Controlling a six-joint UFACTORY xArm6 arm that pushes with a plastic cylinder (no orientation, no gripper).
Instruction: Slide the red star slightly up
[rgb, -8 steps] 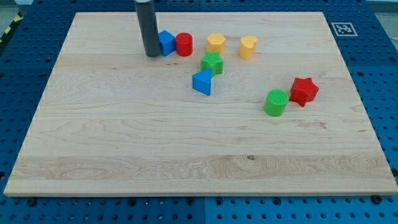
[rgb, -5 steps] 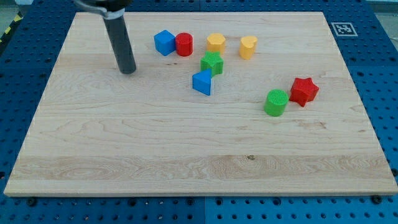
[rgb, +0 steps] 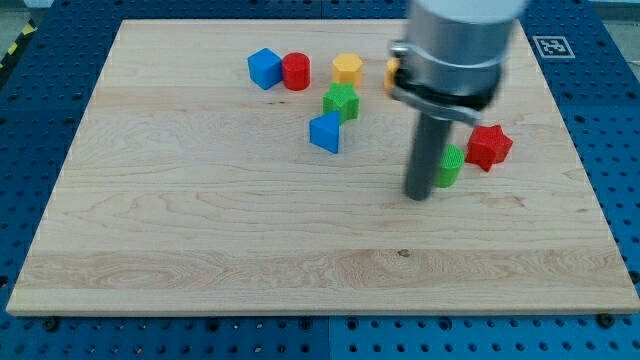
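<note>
Robotics lab: blue perforated bench (rgb: 610, 120), fiducial marker (rgb: 551, 45).

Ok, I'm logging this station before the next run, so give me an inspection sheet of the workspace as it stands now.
Surface: wooden board, flat, on a blue perforated table.
Job's things: red star at the view's right, apart from my tip.
Clutter: green cylinder partly hidden behind the rod; blue block; green star; blue cube touching red cylinder; yellow hexagon block; another yellow block mostly hidden by the arm.
Grippers: none; my tip rests on the board just left of and below the green cylinder.
Cables: nothing seen.
Surroundings: fiducial marker at the top right.
</note>
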